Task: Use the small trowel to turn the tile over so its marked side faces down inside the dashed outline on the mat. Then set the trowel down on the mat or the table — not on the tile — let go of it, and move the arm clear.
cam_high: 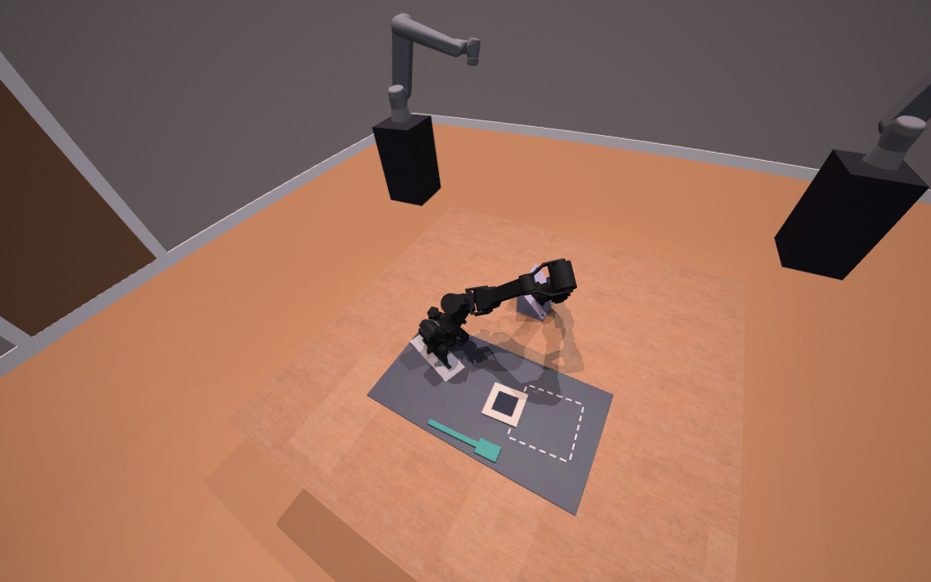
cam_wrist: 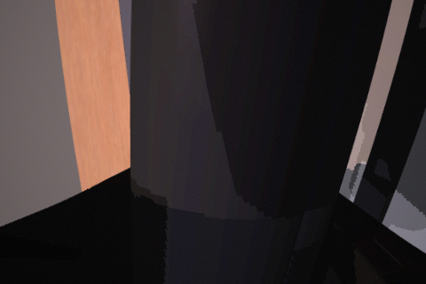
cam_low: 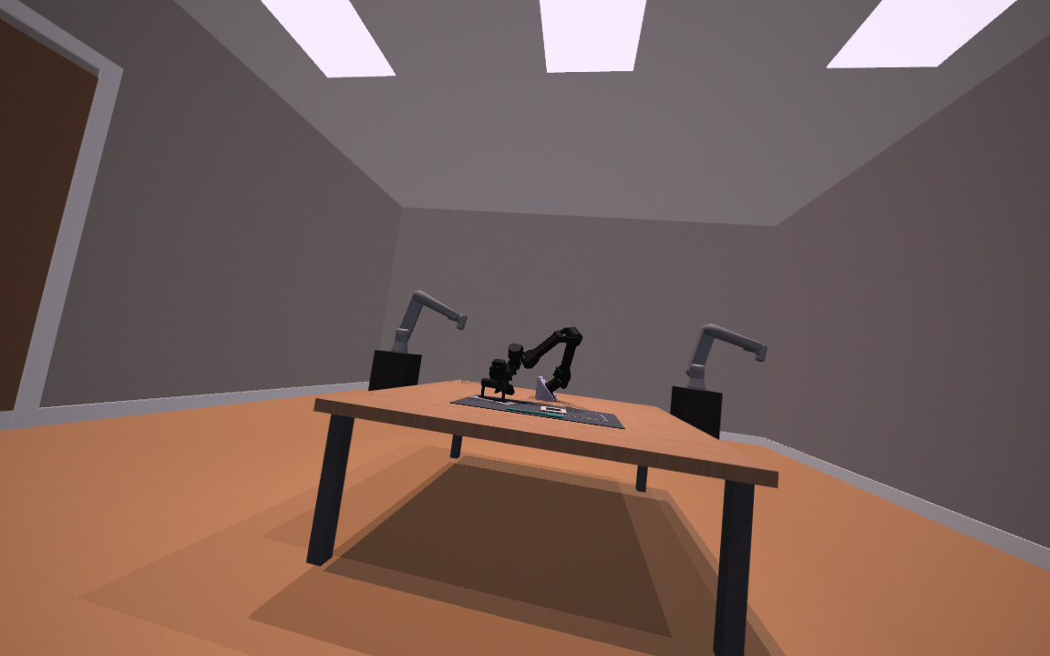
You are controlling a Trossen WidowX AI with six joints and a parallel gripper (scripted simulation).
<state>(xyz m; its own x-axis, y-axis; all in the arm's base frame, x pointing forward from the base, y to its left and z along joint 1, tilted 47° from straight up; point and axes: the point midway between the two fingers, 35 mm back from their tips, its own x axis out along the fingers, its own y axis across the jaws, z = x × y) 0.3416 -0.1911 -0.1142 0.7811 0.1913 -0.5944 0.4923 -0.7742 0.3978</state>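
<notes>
The trowel has a white blade and a thick black handle. It lies at the mat's far left corner. My gripper is down on it, and its fingers are shut on the handle, which fills the wrist view. The tile is a pale square with a dark marked centre facing up. It lies flat on the grey mat, touching the left corner of the dashed outline.
A teal spatula-shaped tool lies on the mat near its front edge. My arm's pale base block stands behind the mat. Two grey arms on black pedestals stand beyond the table.
</notes>
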